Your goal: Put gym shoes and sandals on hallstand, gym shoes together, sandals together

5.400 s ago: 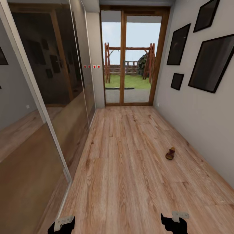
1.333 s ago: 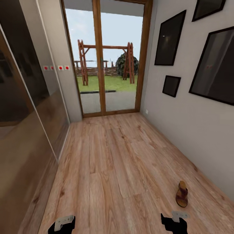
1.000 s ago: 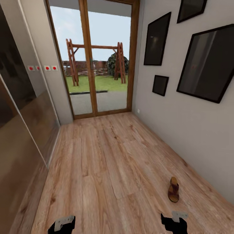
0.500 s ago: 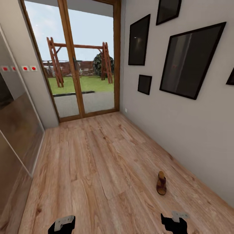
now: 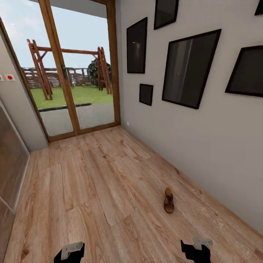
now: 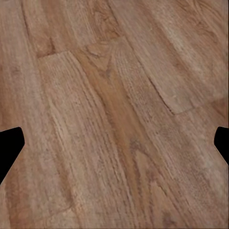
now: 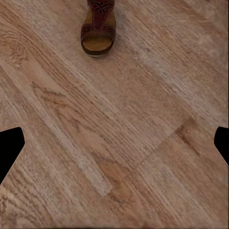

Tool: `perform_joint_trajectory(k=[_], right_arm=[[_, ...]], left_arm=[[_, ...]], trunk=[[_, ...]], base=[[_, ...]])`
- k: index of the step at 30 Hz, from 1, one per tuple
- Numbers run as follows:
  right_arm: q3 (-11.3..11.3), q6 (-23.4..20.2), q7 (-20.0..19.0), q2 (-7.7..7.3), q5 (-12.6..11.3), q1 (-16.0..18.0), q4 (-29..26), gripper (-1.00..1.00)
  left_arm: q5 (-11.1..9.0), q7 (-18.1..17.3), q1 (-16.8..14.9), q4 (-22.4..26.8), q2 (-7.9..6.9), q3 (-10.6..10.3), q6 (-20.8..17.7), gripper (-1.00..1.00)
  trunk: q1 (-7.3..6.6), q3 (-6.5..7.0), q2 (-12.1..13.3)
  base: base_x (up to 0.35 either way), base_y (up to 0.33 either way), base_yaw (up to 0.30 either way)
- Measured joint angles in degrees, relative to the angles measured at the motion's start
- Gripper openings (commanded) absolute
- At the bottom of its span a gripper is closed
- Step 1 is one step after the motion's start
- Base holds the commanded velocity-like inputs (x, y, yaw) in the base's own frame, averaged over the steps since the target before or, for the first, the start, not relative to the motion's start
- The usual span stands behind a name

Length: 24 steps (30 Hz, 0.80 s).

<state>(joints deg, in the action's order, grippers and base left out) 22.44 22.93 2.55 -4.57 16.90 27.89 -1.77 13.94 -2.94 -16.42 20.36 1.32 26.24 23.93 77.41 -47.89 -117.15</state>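
In the head view we see a corridor floor (image 5: 91, 190) of light brown wood-grain planks, and on it lies one dark-brown sandal (image 5: 168, 200), flat on its sole, at about 5 o'clock. It lies near the grey wall (image 5: 204, 146) but apart from it, and it points aslant to the corridor. In the right wrist view the same sandal (image 7: 98, 27) is at the edge of the picture (only a part of it is visible), with a perforated strap and a tan footbed, and bare planks are between it and the fingers.

The right end effector (image 5: 196, 251) is low in the head view, at about 5 o'clock, well apart from the sandal. Its two dark fingertips (image 7: 9, 148) stand wide apart in the right wrist view, so it is released and holds nothing. The left end effector (image 5: 69, 252) is at about 7 o'clock in the head view. Its fingertips (image 6: 9, 148) are also spread wide over the bare planks in the left wrist view, so it is released too, with nothing between them.

At 11 o'clock there is a glass door with a wooden frame (image 5: 60, 69). Behind it we see grass and a wooden swing frame (image 5: 69, 69). Several dark pictures in black frames (image 5: 190, 69) hang on the wall at the right.
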Motion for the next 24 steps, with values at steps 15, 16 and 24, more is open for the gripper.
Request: perform_joint_trajectory(k=[15,16,24], right_arm=[[0.0,0.0,0.0,0.0,0.0,0.0,0.0,1.0],[0.0,0.0,0.0,0.0,0.0,0.0,0.0,1.0],[0.0,0.0,0.0,0.0,0.0,0.0,0.0,1.0]], left_arm=[[0.0,0.0,0.0,0.0,-0.04,0.0,0.0,1.0],[0.0,0.0,0.0,0.0,-0.06,0.0,0.0,1.0],[-0.1,0.0,0.0,0.0,-0.13,0.0,0.0,1.0]], trunk=[[0.0,0.0,0.0],[0.0,0.0,0.0],[0.0,0.0,0.0]], base=[[0.0,0.026,-0.265],[0.0,0.186,-0.265],[0.0,0.178,-0.265]])
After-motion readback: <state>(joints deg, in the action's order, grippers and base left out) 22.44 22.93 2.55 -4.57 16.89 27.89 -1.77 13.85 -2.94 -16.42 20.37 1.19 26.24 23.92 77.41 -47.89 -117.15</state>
